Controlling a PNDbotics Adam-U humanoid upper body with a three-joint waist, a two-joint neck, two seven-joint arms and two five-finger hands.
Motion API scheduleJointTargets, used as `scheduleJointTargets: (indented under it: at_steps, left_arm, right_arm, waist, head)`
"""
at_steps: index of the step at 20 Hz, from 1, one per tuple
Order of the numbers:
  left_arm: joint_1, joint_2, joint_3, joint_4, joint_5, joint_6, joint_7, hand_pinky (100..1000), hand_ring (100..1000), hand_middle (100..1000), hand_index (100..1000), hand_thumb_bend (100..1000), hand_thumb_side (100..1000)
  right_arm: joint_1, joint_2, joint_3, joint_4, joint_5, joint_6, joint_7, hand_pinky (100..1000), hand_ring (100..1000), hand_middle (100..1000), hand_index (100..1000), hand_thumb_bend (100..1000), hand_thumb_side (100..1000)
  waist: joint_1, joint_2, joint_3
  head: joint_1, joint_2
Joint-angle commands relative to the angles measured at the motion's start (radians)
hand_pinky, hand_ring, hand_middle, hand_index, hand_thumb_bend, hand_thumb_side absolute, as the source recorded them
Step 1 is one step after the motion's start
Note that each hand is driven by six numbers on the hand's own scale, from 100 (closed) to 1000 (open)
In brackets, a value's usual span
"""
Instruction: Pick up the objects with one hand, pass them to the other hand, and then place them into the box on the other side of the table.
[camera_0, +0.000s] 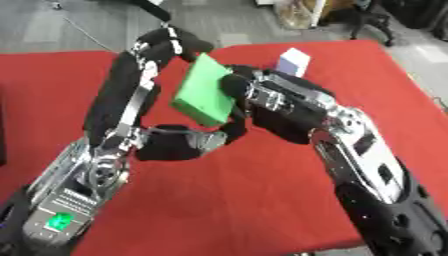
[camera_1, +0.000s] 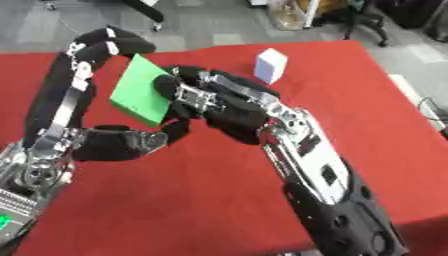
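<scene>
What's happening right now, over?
Both hands on the green block, mid-table, off the red cloth. Left hand curled over its top; right hand gripping its side. White box behind, not blocking.

Green block (camera_0: 203, 92) showing matt, smooth, betw. both hands; red tablecloth (camera_0: 262, 200) below looking matt cloth.

Green block (camera_0: 203, 91) sits mid-table, enclosed: left hand (camera_0: 166, 45) curls over its top and left side, right hand (camera_1: 188, 97) closes on its right edge. Both forearms stand wide apart below the block, leaving the near side open. White box (camera_1: 270, 65) stands upright just beyond the block to the right, possibly clear of the right hand. Red table (camera_0: 262, 200) beyond the box lies open.
</scene>
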Motion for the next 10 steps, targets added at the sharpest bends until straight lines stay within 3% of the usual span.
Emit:
scheduleJointTargets:
  at_steps: [1,2,3,4,5,7,8,10]
  left_arm:
    - [-0.017,-0.002,0.004,-0.007,0.001,0.01,0.004,743,596,613,712,501,220]
    - [-0.017,-0.002,0.005,-0.007,-0.001,0.012,0.007,742,590,605,704,440,206]
    - [-0.018,-0.002,0.005,-0.007,-0.003,0.015,0.011,739,574,589,684,316,181]
    - [-0.018,-0.002,0.006,-0.007,-0.005,0.017,0.014,739,572,586,682,299,180]
    - [-0.018,-0.003,0.006,-0.007,-0.006,0.02,0.02,733,546,558,651,196,164]
    - [-0.018,-0.004,0.006,-0.007,-0.009,0.023,0.031,728,533,543,634,160,154]
    - [-0.019,-0.004,0.006,-0.007,-0.013,0.021,0.037,724,526,535,623,150,152]
    - [-0.021,-0.004,0.008,-0.007,-0.026,0.014,0.05,718,520,527,612,147,154]
  right_arm:
    - [-0.014,-0.013,0.0,-0.009,-0.001,-0.002,0.007,759,645,261,669,100,611]
    - [-0.014,-0.013,-0.001,-0.009,-0.002,-0.002,0.008,759,645,261,669,100,612]
    - [-0.014,-0.013,-0.001,-0.009,-0.003,-0.002,0.008,750,646,262,670,100,614]
    - [-0.014,-0.013,0.0,-0.008,-0.004,-0.001,0.008,750,646,263,670,100,615]
    - [-0.014,-0.014,0.0,-0.008,-0.005,0.0,0.008,745,646,265,671,100,616]
    - [-0.014,-0.014,0.0,-0.008,-0.008,0.002,0.008,742,650,267,672,100,619]
    - [-0.014,-0.014,0.0,-0.008,-0.01,0.003,0.009,741,650,268,674,100,708]
    - [-0.014,-0.014,-0.001,-0.007,-0.013,0.006,0.008,737,651,276,680,100,710]
  waist:
    - [-0.01,0.008,0.0]
    - [-0.01,0.008,0.0]
    - [-0.01,0.008,0.0]
    - [-0.01,0.008,0.0]
    - [-0.01,0.008,0.0]
    - [-0.01,0.008,0.0]
    - [-0.01,0.008,0.0]
    - [-0.01,0.008,0.0]
  head:
    - [0.002,-0.002]
    - [0.002,-0.002]
    - [0.001,-0.002]
    - [0.001,-0.002]
    - [0.001,-0.002]
    - [0.0,-0.002]
    - [0.0,-0.002]
    - [-0.002,-0.002]
